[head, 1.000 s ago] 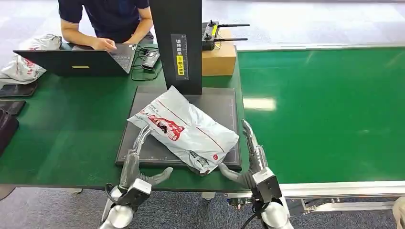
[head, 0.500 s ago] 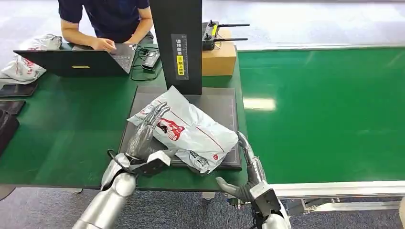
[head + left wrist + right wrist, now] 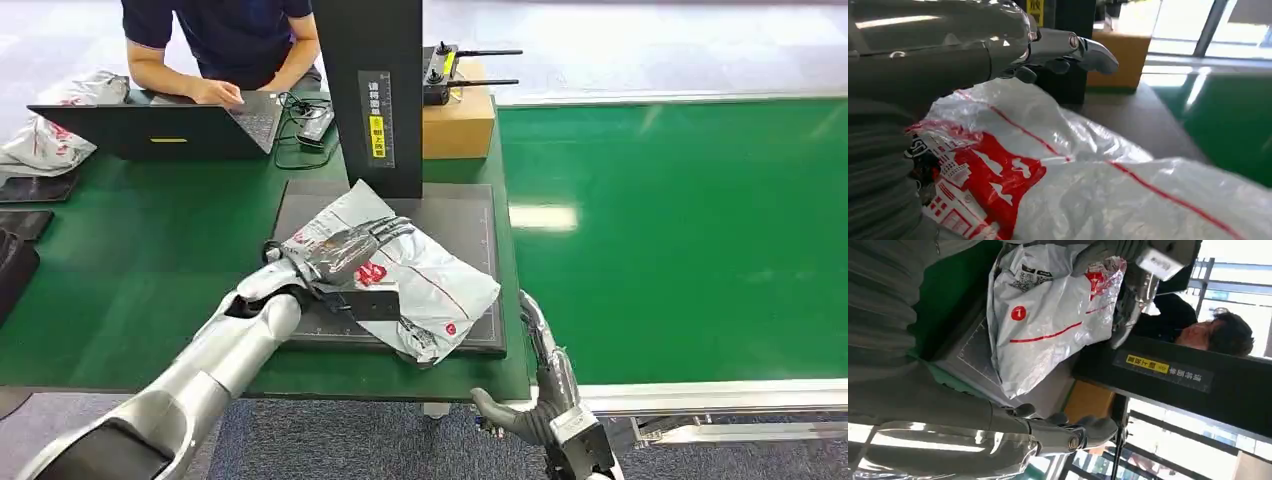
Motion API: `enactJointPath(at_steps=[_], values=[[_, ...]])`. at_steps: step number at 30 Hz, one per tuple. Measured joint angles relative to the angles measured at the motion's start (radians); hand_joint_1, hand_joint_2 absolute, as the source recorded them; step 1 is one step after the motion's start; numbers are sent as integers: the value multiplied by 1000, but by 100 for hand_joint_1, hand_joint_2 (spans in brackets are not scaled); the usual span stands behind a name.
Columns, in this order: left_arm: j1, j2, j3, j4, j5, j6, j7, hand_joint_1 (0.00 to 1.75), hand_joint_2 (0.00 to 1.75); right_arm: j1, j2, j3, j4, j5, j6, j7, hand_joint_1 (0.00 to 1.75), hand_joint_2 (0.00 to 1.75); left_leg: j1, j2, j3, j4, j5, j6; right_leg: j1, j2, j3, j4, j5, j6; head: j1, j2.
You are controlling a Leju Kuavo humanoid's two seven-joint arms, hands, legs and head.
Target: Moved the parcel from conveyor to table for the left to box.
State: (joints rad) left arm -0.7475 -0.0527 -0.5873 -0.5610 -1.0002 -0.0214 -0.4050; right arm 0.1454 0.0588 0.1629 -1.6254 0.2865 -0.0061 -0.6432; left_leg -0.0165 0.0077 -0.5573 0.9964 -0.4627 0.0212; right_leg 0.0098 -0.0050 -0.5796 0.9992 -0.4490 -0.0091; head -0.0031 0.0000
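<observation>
The parcel (image 3: pixel 395 275) is off the green conveyor (image 3: pixel 690 230) and lies on the dark mat (image 3: pixel 470 215) on my worktop (image 3: pixel 150 270), toward the worktop's conveyor-side edge, just in front of the black upright column (image 3: pixel 372 90). So I judge the carry done; what is left is the boxing, which falls to my left side. No box for it is apparent from my head view, so I cannot say where it will go.

My left hand (image 3: pixel 345 250) hovers open above the parcel, over its red print, fingers (image 3: pixel 385 228) stretched toward the column. It moves above the bag without pressing on it and has not closed around anything; from the left wrist view the fingers (image 3: pixel 1068 45) reach out above the plastic rather than curling under it. My right hand (image 3: pixel 535 385) hangs off the near edge of the worktop, beside the conveyor frame, fingers apart, holding nothing and clear of the parcel.

The parcel is a soft grey-white plastic mailer, crinkled and shiny, with thin red lines across it, a red printed picture at one end, a small red round mark with a "1" (image 3: pixel 1018 313) and a printed label near the near corner. It looks puffy and loose, so I expect it to slide and crumple under a grip. One corner overhangs the mat's near edge.
</observation>
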Motion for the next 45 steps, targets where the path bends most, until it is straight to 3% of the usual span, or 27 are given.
enactJointPath(at_steps=[6, 14, 15, 16, 37, 45], values=[[-81, 0, -89, 126, -39, -99, 88, 0, 175, 8, 10, -12, -21, 1, 10, 2, 0, 175, 0, 1, 0, 0, 0, 0, 0, 1, 0, 0, 1, -1, -1, 0], [-116, 0, -122, 201, -46, -115, 147, 0, 175, 6, 13, -19, -19, 4, 16, 5, 0, 175, 0, 1, 1, 0, 0, 0, 0, 1, 1, 1, 1, -1, 0, 0], [-115, 0, -125, 204, -44, -100, 150, 164, 175, 6, 13, -19, -18, 4, 18, 5, 0, 175, 0, 1, 2, 0, 0, 0, 0, 1, 1, 1, 1, -1, -1, 0], [-113, 0, -127, 208, -44, -78, 151, 175, 175, 6, 13, -19, -17, 5, 18, 5, 0, 175, 0, 1, 1, 0, 0, -1, 0, 1, 1, 1, 1, -2, 0, 0], [-77, 10, -73, 202, 24, 376, -2, 175, 175, 20, 15, -18, 8, 41, -20, 14, 0, 175, 0, 1, 0, 0, 1, -1, 0, 0, -1, 1, 1, -2, 0, 0], [4, 72, 44, 50, 121, 547, -91, 175, 175, 18, 20, -10, 19, 43, -10, 14, 0, 175, 0, 1, 0, 0, 1, -1, 1, 1, -1, 2, 1, -3, -1, 0]])
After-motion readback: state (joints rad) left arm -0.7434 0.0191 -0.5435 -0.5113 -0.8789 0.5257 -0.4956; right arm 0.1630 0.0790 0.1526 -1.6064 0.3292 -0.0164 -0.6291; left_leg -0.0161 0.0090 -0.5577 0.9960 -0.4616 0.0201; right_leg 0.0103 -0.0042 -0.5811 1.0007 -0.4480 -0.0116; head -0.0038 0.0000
